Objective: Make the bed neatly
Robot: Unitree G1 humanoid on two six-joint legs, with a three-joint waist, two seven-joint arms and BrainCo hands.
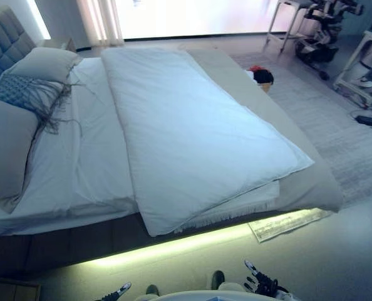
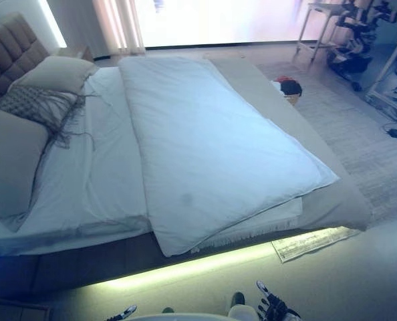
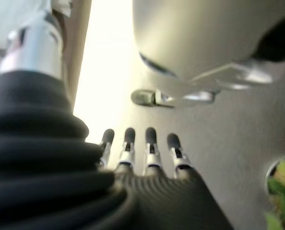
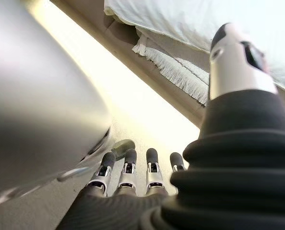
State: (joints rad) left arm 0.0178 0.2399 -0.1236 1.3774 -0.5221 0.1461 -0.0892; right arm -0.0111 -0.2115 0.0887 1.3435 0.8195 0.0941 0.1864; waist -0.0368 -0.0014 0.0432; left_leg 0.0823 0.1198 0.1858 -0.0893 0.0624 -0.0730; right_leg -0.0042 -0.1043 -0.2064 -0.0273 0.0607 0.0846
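Observation:
A low bed stands before me. A white duvet lies flat along its right half, its near corner hanging over the side. White sheet shows on the left half. A fringed white blanket edge and a grey cover show under the duvet's foot end. Pillows and a fringed grey cushion lie by the headboard. My left hand and right hand hang low beside me, away from the bed, fingers straight and empty, as the left wrist view and right wrist view show.
A pale rug lies beyond the bed's foot end, with a basket of dark and red things on it. A white stool, a machine and a white rack stand at the far right. A corner of the rug shows by the bed's corner.

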